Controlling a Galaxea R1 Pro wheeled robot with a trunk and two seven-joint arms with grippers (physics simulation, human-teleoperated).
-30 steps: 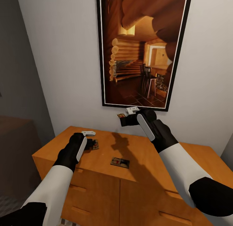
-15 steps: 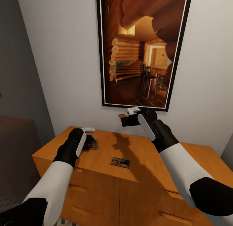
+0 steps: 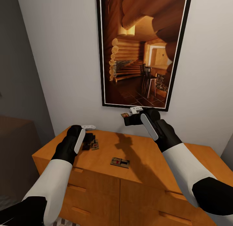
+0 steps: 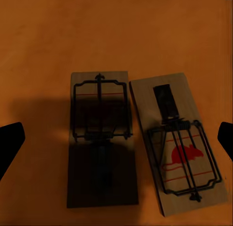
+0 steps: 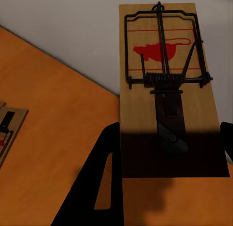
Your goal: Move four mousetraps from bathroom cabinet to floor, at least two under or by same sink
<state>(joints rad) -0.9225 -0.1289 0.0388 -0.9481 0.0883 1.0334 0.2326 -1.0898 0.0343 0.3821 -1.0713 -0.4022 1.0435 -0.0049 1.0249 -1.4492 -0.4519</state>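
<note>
Left wrist view showed our left gripper (image 4: 116,141) spread wide above two traps (image 4: 141,141) lying side by side on the cabinet (image 3: 145,158), so closing might nudge both, while our right gripper (image 3: 128,119) pinched one trap (image 5: 167,85) aloft.

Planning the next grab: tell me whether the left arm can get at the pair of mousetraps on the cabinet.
Probably yes: the left claw hangs open directly over the two mousetraps, nothing between them.
</note>
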